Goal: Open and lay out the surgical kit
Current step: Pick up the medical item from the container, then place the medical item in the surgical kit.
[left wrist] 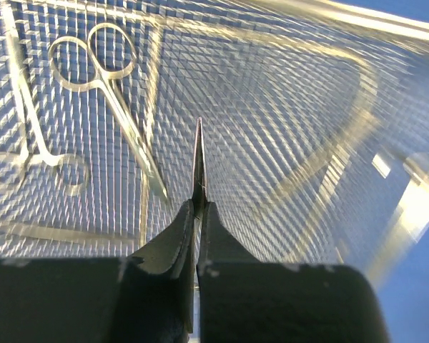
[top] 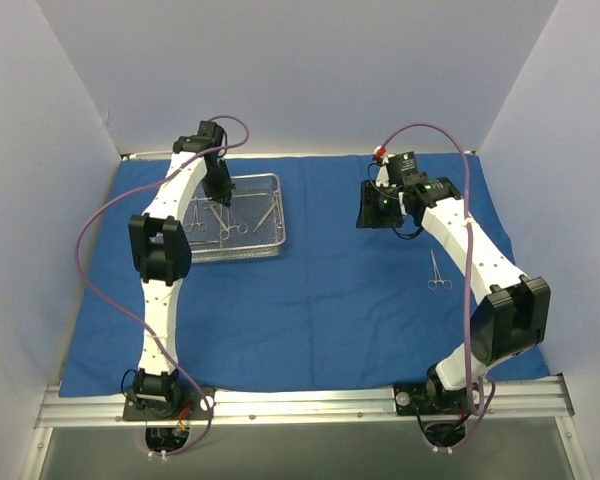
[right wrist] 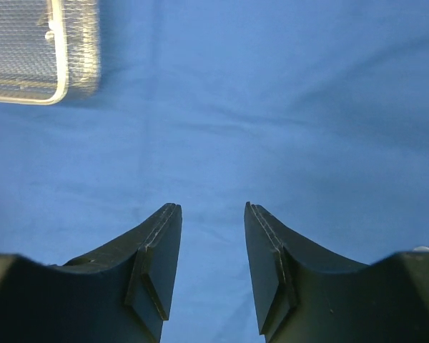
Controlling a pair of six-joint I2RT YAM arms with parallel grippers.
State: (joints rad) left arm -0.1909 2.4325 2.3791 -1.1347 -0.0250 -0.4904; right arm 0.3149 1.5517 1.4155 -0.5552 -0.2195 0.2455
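Where the left fingers reach into the shallow rectangular silver wire-mesh tray, they are pressed together on a slim silver instrument. Its narrow tip projects straight ahead of them over the mesh floor. Two further silver scissor-like instruments with ring handles lie in the tray ahead and to the left of these fingers. One scissor-like instrument lies just beside the held tip, and the other ring-handled instrument lies farther left. The right fingers stand moderately apart with nothing between them, held above the large royal-blue cloth wrap, which lies spread flat across the surface. The tray's corner appears well ahead of them, to their left. A lone ring-handled silver instrument rests on the cloth behind and to the right of the right fingers, well apart from the tray.
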